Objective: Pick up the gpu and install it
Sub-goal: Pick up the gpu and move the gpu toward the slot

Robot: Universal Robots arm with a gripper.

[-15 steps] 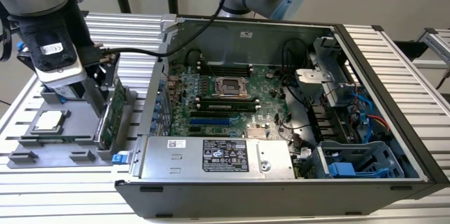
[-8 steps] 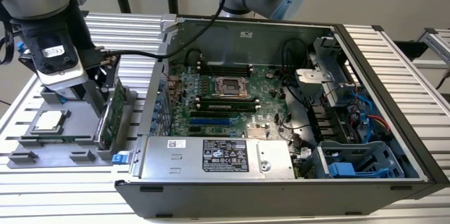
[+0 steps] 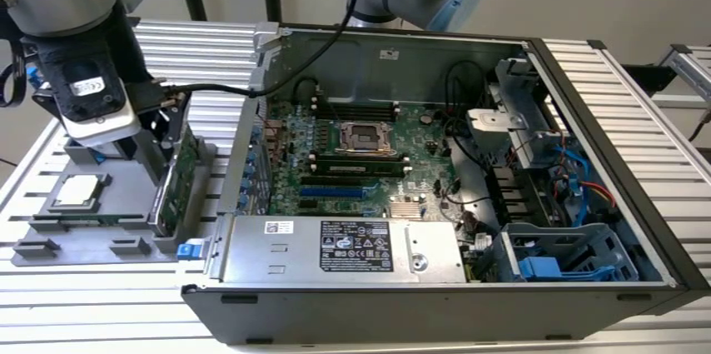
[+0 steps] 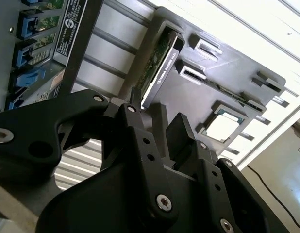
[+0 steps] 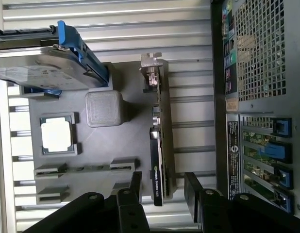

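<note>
You had the gripper (image 5: 163,188) over the grey parts tray (image 5: 130,87), its fingers (image 5: 136,183) spread wide, one on each side of the gpu (image 5: 158,145). The gpu stood on its long edge in a slot of that tray, with its silver bracket (image 5: 151,65) at the end away from the gripper. A gap showed between each finger and the card, so nothing was pinched. In the exterior view the tray lay at nine o'clock from the open computer case (image 3: 444,316), and the gpu stood on the tray's three o'clock side, nearest the case. The square processor chip (image 3: 76,191) sat at nine o'clock from the card. A hard drive in a blue frame (image 5: 43,65) also rested in the tray.
</note>
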